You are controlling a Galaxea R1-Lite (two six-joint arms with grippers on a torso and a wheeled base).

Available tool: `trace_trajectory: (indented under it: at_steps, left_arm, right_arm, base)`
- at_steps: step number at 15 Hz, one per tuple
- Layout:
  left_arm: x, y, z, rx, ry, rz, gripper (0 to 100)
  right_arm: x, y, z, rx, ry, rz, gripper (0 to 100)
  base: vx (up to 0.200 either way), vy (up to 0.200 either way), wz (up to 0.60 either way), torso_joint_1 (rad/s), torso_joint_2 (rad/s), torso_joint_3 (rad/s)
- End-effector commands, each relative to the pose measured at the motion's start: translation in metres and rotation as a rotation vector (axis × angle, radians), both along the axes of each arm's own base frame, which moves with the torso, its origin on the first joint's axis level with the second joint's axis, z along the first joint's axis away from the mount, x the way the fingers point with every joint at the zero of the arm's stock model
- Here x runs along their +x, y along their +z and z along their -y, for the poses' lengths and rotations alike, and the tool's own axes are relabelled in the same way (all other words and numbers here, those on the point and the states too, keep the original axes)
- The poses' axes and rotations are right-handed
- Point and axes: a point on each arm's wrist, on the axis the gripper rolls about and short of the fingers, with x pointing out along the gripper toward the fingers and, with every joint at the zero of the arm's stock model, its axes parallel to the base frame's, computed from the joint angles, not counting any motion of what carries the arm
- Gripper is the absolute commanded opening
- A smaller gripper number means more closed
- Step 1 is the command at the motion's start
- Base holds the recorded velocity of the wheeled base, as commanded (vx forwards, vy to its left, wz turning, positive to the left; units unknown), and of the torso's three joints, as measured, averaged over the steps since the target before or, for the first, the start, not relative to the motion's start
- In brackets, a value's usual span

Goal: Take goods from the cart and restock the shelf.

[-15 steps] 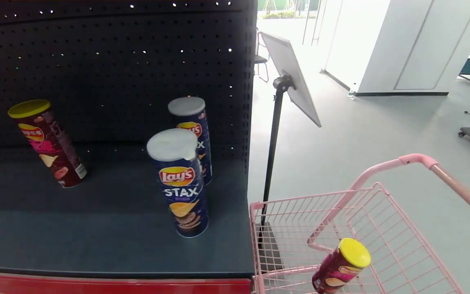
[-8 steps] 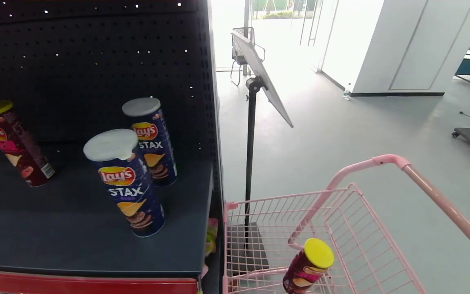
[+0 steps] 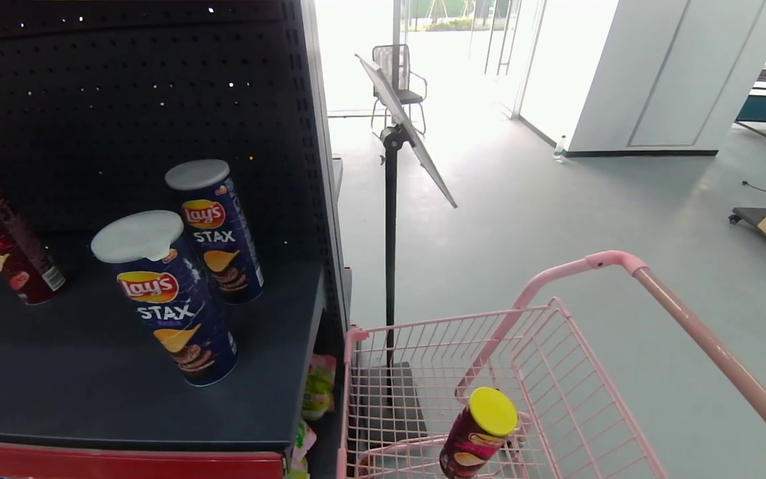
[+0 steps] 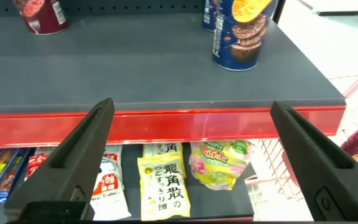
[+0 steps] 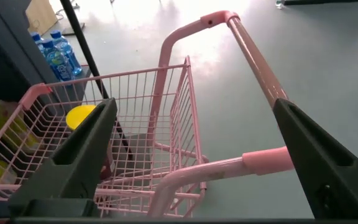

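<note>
Right now a maroon can (image 3: 478, 432) is leaning in the cart (image 3: 622, 266). Its base is sitting down near the middle of the basket, and its long axis is tilting lid-up, away from the shelf.

The right gripper (image 5: 191, 102) is hovering near the cart's handle with its jaws spread wide and nothing between them. The yellow lid (image 5: 79, 116) is peeking past one finger (image 5: 86, 155), so the can is lying off toward the shelf side, not between the fingers.

The left gripper (image 4: 191, 102) is also gaping empty, facing the shelf's red edge (image 4: 166, 121).

Judging by this, the right arm is sitting nearer. It is likely needing to shift shelfward and drop, closing across the can's axis.
</note>
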Motion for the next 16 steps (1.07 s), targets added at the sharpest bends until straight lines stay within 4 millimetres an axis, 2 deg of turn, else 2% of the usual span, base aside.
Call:
trace_trajectory:
  at_steps: [1,9,16]
  left_arm:
    - [0.0001,0.0000,0.0000,0.000,-0.002,-0.002,100]
    - [0.0001,0.0000,0.0000,-0.008,0.000,-0.002,100]
    - [0.0001,0.0000,0.0000,-0.006,0.000,-0.002,100]
  right_arm:
    - [0.0001,0.0000,0.0000,0.000,0.000,-0.001,100]
    - [0.0001,0.0000,0.0000,0.000,0.000,-0.001,100]
    - [0.0001,0.0000,0.0000,0.000,0.000,-0.001,100]
  base:
    - [0.000,0.000,0.00,0.000,0.00,0.000]
    - [-0.200,0.000,0.00,0.003,0.00,0.004]
    - [0.000,0.000,0.00,0.000,0.00,0.000]
